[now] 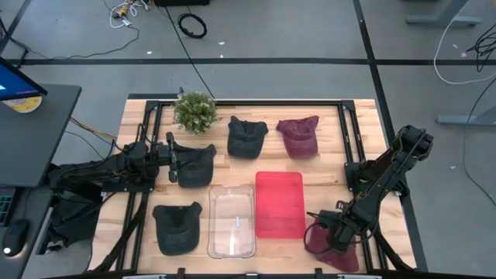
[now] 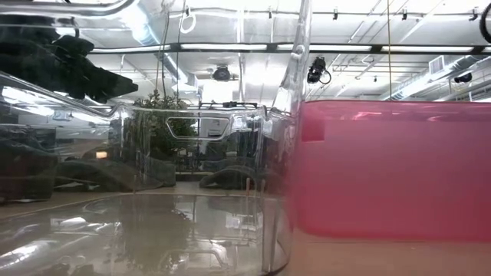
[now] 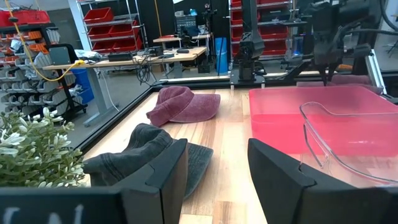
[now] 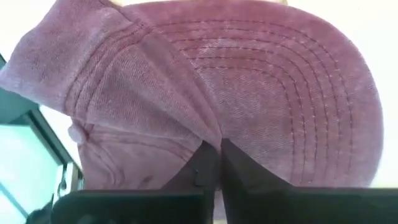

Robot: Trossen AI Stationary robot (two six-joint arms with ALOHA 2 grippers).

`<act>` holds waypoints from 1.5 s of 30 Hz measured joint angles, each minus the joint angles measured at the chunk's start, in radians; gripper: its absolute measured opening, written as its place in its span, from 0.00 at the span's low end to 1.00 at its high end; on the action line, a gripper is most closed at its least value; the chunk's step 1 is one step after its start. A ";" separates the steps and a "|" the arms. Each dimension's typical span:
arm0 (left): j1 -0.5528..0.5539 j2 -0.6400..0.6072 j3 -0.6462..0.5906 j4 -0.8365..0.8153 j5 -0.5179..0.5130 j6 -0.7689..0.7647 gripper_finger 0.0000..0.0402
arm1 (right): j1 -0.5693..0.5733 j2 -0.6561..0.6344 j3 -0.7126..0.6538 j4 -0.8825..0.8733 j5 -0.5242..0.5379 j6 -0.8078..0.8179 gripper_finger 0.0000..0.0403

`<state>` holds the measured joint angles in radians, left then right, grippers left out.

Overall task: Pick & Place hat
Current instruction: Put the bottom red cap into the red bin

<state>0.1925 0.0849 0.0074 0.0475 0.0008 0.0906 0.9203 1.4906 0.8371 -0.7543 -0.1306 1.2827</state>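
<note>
Several hats lie on the wooden table. A maroon hat (image 1: 335,248) sits at the near right corner under my right gripper (image 1: 332,226), which is shut on it; that hat fills the right wrist view (image 4: 186,93). My left gripper (image 1: 172,159) is open (image 3: 217,180) at the left edge of a dark hat (image 1: 195,163). More hats: one dark (image 1: 246,137), one maroon (image 1: 299,136) and a dark one (image 1: 177,226) near the front left. My right gripper pinches a raised fold of the maroon hat (image 4: 208,134) between its two shut fingers, where the crown meets the stitched brim (image 4: 298,93). The fingers come nearly straight down from above. Whether the hat is lifted off the table, I cannot tell. My left gripper stands at the dark hat's edge; whether it touches, I cannot tell.
A clear bin (image 1: 231,221) and a red bin (image 1: 279,203) stand side by side at the table's near middle, close in the low view (image 2: 399,169). A small potted plant (image 1: 194,111) stands at the far edge. A dark frame (image 1: 341,124) borders the table.
</note>
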 joint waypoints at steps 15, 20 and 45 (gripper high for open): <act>0.000 0.000 0.000 0.000 0.000 0.000 0.43 | -0.005 0.001 0.389 -0.514 0.127 -0.052 0.00; 0.000 0.000 0.000 0.000 0.000 0.000 0.43 | -0.049 0.001 0.451 -0.553 0.258 -0.123 0.00; 0.000 0.000 0.000 0.000 0.000 0.000 0.43 | -0.527 0.001 0.425 -0.156 0.411 -0.927 0.00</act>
<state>0.1923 0.0849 0.0074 0.0475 0.0008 0.0906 0.3933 1.4914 1.2622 -0.9099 0.2805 0.3553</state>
